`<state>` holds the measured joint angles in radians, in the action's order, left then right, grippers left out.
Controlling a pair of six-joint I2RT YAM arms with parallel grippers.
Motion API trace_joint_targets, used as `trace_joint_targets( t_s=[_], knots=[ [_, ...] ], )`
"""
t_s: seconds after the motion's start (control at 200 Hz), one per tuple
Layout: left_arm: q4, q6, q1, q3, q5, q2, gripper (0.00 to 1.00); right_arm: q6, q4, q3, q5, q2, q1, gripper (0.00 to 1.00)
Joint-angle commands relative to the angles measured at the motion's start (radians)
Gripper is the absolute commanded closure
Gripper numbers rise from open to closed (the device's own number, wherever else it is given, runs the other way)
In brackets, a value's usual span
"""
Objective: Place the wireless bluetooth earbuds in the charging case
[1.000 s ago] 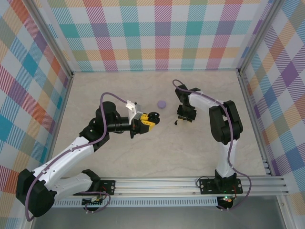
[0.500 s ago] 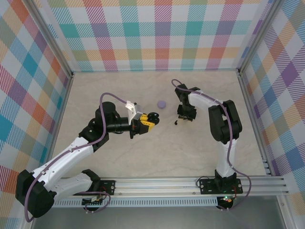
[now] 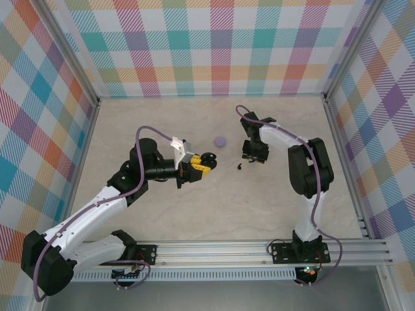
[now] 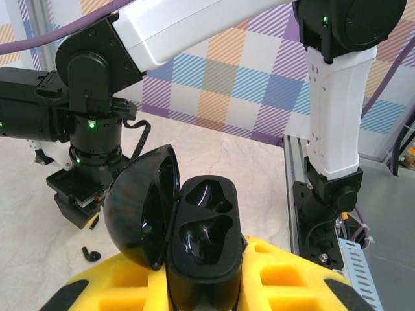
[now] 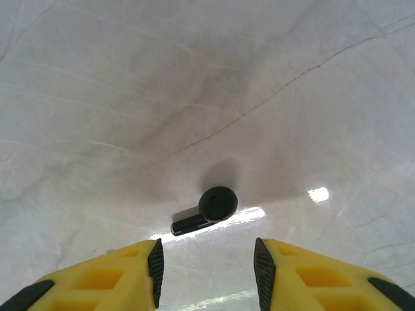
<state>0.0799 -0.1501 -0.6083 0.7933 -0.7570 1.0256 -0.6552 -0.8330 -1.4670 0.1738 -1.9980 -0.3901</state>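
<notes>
My left end effector [image 4: 206, 288] grips the black charging case [image 4: 204, 240], lid swung open toward 9 o'clock, while my right end effector [image 5: 207, 265], fingers parted and holding nothing, hovers above the desk [image 5: 97, 97], one black earbud [image 5: 217, 202] lying at 12 o'clock

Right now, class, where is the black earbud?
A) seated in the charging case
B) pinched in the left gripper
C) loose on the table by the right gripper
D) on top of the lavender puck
C: the black earbud lies on the table just ahead of the open right gripper, and the charging case held by the left gripper has empty wells.
</notes>
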Motion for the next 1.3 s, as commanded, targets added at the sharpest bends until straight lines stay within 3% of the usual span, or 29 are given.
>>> trace_joint_targets(
  t_s=[0.0,0.48,0.775,1.295],
  knots=[
    [0.005,-0.019,-0.015,-0.002,-0.007,-0.013,0.96,-0.051,-0.007,0.004,-0.01,0.01,0.014,0.55],
    [0.008,-0.019,-0.016,-0.011,-0.005,-0.018,0.96,-0.077,-0.01,-0.048,-0.04,-0.083,0.022,0.56],
    [-0.001,-0.021,-0.016,-0.017,0.003,-0.028,0.96,-0.042,-0.031,-0.061,-0.015,-0.115,0.022,0.67],
    [-0.02,-0.029,-0.015,-0.006,0.012,-0.036,0.96,0.275,-0.09,-0.031,-0.003,-0.07,0.027,0.85]
  ],
)
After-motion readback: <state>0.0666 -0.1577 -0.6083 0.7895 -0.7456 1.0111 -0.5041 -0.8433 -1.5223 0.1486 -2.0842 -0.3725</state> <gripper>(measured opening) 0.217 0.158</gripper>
